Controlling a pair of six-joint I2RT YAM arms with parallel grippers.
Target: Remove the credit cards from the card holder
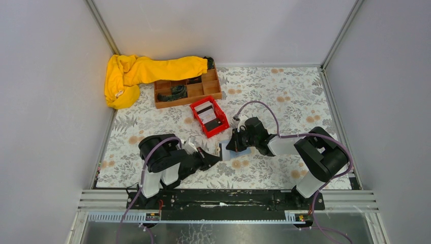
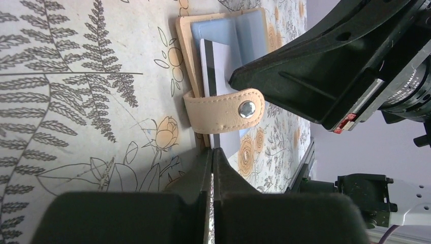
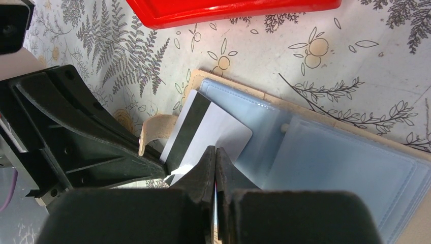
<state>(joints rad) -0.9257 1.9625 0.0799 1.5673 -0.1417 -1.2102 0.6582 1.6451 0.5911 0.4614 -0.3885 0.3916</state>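
Note:
The card holder (image 1: pixel 224 151) lies open on the flowered cloth between my two grippers. Its blue sleeves (image 3: pixel 330 162) face up and its tan strap (image 2: pixel 223 109) curls over. A whitish credit card (image 2: pixel 213 66) with a black stripe lies over a sleeve. My left gripper (image 2: pixel 212 151) is shut on that card's free end. My right gripper (image 3: pixel 216 150) is shut on the same card's edge. Two more cards, one whitish (image 1: pixel 206 110) and one dark (image 1: pixel 216 123), lie in the red bin (image 1: pixel 222 116).
The red bin stands just beyond the holder, its edge (image 3: pixel 228 10) close to my right gripper. Behind it is a brown wooden compartment tray (image 1: pixel 188 90) with a yellow cloth (image 1: pixel 147 71) draped over its left end. Walls enclose the table on three sides.

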